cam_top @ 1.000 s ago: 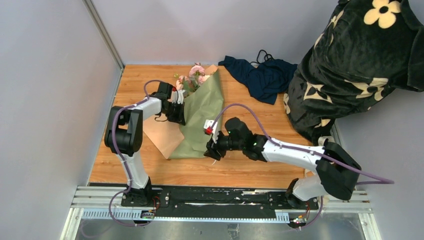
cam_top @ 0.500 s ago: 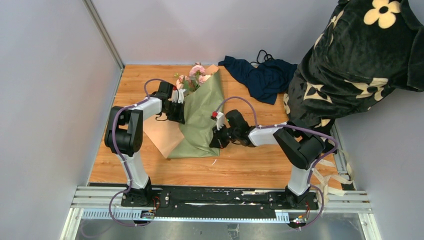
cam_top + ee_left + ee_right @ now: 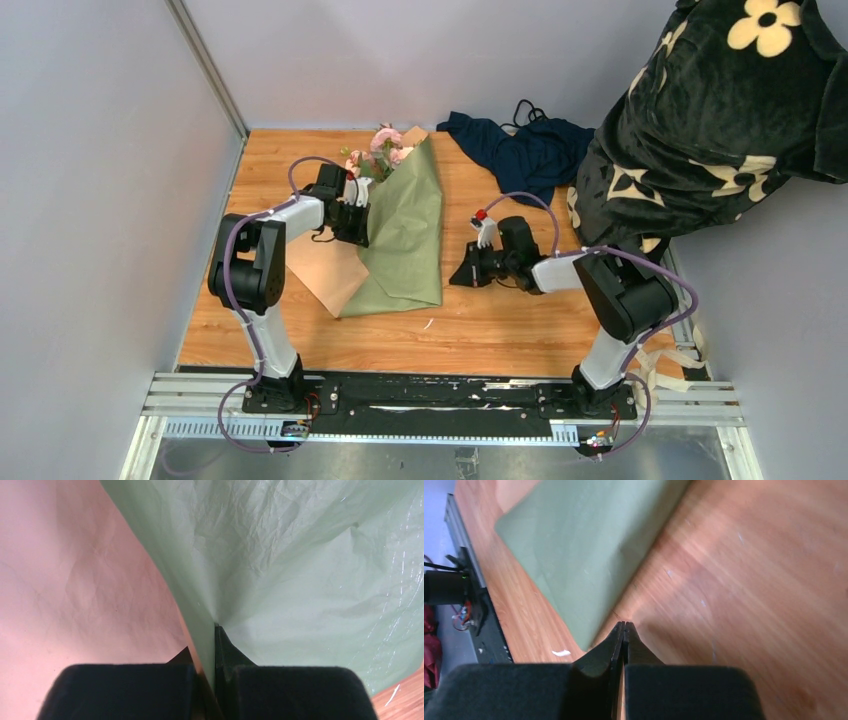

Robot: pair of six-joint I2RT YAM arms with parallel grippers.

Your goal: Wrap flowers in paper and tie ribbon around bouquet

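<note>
Bare table (image 3: 500, 335) lies open along the near edge and across the right half, so there's room to pass there. The folded paper (image 3: 410, 240) fills the middle. The left end effector (image 3: 362, 228) is clamped on the paper's left edge, and the right end effector (image 3: 455, 280), tips closed, sits just beside its right fold. A navy cloth (image 3: 525, 155) and black flowered fabric (image 3: 700, 130) crowd the far right corner.
</note>
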